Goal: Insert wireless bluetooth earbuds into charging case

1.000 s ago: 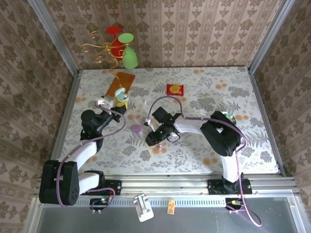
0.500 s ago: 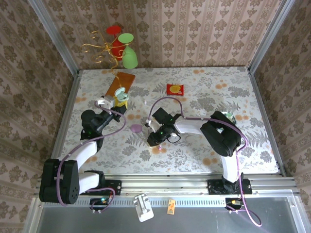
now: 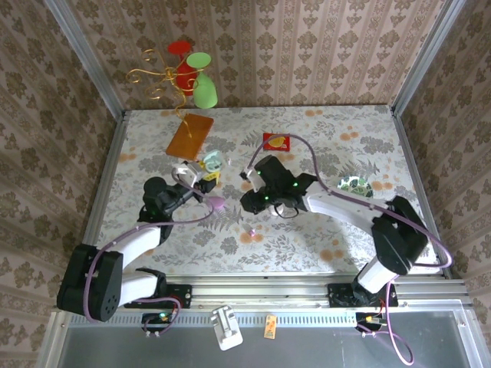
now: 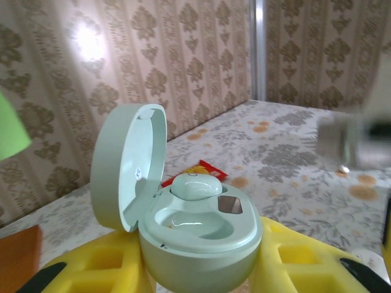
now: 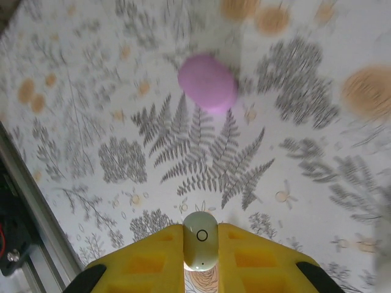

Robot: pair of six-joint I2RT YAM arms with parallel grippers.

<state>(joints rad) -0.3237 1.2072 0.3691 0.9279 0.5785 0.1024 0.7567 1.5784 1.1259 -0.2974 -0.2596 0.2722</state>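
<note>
A: Left end effector (image 4: 201, 271), status?
B: Clenched on the pale green pebble-shaped plastic charging case (image 4: 204, 235), lid hinged open, lower centre of the left wrist view. One pale green earbud (image 4: 195, 186) sits in its far socket.
A: Right end effector (image 5: 200, 238)?
B: Grasping a tiny whitish oval earbud (image 5: 201, 250) between its yellow fingers (image 5: 153, 256), bottom centre, above the floral desk (image 5: 305, 183). A lilac oval case (image 5: 208, 82) lies on the desk, upper centre.

Earbud (image 4: 194, 186) in case (image 4: 204, 253) (far side)
</note>
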